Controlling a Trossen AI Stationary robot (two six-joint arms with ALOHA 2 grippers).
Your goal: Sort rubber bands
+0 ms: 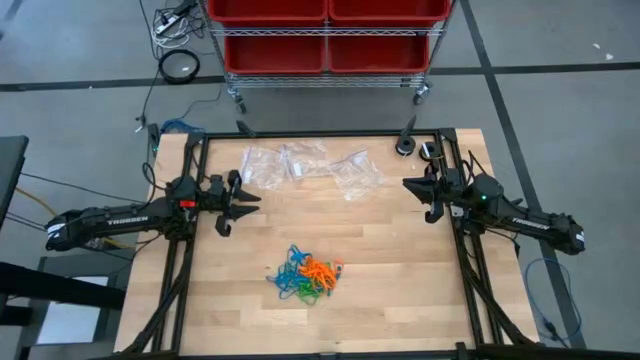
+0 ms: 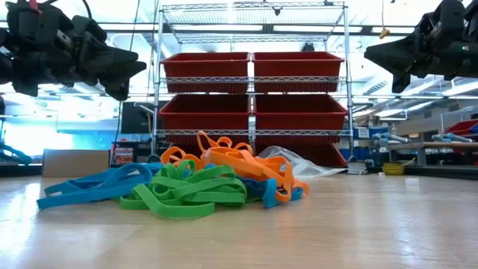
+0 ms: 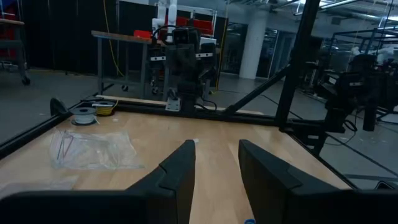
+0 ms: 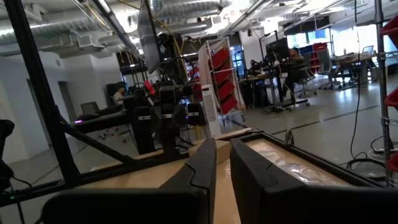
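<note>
The rubber bands [image 1: 306,277] lie in one tangled clump on the wooden counter [image 1: 400,290], toward 6 o'clock from the counter's centre in the high view. The clump mixes three colours: orange loops at its 3 o'clock side, blue and green loops at its 9 o'clock side. In the low view the rubber bands [image 2: 194,187] appear as flat, wide strips, with orange loops piled on top and standing partly upright, green loops in front, and blue strips trailing outward.

Clear plastic bags [image 1: 310,168] lie at 12 o'clock from the clump, well apart from it.

The left gripper [image 1: 235,205] hangs above the counter at 9 o'clock, fingers [image 3: 180,171] moderately apart, holding nothing. The right gripper [image 1: 422,198] hangs at 3 o'clock, fingers [image 4: 202,168] separated by a narrow gap, holding nothing.
</note>
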